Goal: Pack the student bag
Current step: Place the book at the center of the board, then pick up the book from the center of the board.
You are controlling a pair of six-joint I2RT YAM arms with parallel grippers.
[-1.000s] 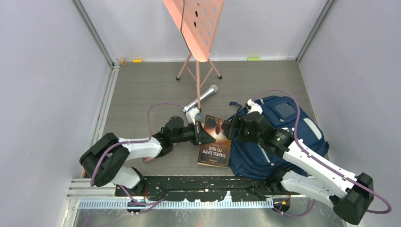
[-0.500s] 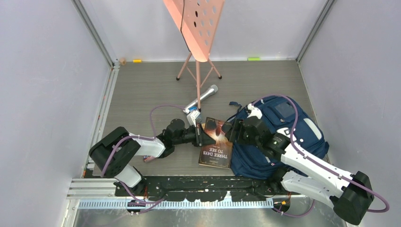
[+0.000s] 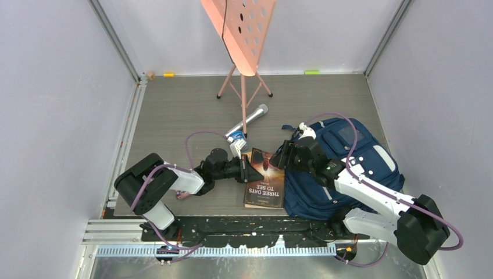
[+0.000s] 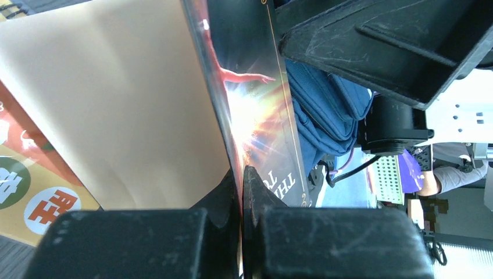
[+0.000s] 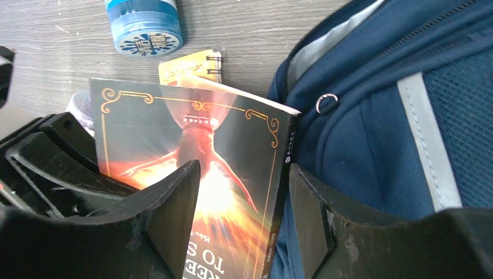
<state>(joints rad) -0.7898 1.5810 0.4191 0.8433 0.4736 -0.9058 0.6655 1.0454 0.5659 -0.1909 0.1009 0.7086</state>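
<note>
- Large navy fabric backpack (image 3: pixel 308 195) slumps on the right of the grey surface (image 3: pixel 174 110); soft, floppy, probably best gripped at its zipper rim (image 5: pixel 290 70).
- Left end effector (image 4: pixel 242 174) pinches the dark glossy paperback (image 3: pixel 264 186); right end effector (image 5: pixel 244 174) gapes astride it.

Soft, even light fills the top view; shadows on the counter (image 3: pixel 174 110) are faint. The left wrist view blurs the close book (image 4: pixel 116 104) and washes out at right; the right one is sharper.
</note>
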